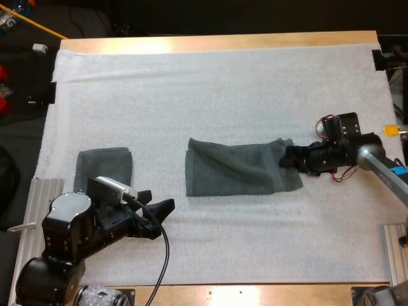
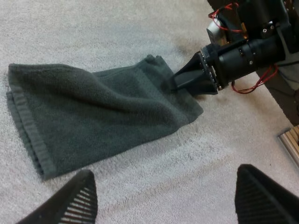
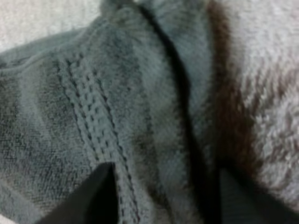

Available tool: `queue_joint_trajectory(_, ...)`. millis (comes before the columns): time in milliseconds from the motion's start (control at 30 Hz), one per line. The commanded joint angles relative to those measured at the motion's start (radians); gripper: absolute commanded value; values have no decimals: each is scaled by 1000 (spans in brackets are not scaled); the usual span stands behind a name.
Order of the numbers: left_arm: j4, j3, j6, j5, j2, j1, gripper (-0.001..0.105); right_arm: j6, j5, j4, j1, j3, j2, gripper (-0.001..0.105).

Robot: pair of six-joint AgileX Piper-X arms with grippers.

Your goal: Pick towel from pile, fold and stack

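Left jaws clear of towel (image 1: 229, 167); right jaws pinch its end.

Left arm (image 1: 70, 223) hovers high with jaws apart; right arm (image 1: 376, 162) stretches inward, jaws pinching the towel (image 1: 236, 167).

Grey-green towel (image 2: 98, 116) spread on mat (image 2: 210, 154); right hand (image 2: 184, 81) at its edge; left hand (image 2: 170, 198) fingers apart.

High rear-overhead, close wrists (shared towel (image 1: 239, 167))
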Motion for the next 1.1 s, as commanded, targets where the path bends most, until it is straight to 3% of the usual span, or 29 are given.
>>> queue_joint_trajectory(0, -11, -7, -8, -5, -2, 2, 61, 8, -5, 31, 14, 12, 25, 32)
queue_joint_trajectory(133, -11, -7, -8, -5, -2, 2, 61, 5, 36, 47, 14, 12, 3, 0)
queue_joint_trajectory(267, -11, -7, -8, -5, -2, 2, 61, 3, 123, 69, 14, 12, -56, 0)
queue_joint_trajectory(367, -11, -7, -8, 1, -2, 2, 61, -31, 265, 151, 14, 12, -126, 0)
queue_joint_trajectory(600, -11, -7, -8, 1, -2, 2, 61, -221, 676, 367, 11, 12, -299, 0)
queue_joint_trajectory(700, -11, -7, -5, 1, -2, 2, 61, -273, 770, 407, 11, 12, -360, 0)
queue_joint_trajectory(867, -11, -7, -6, 3, -2, 2, 61, -266, 783, 423, 14, 12, -426, 0)
queue_joint_trajectory(1067, -10, -7, -6, 26, -2, 2, 61, -91, 545, 400, 77, 12, -428, 0)
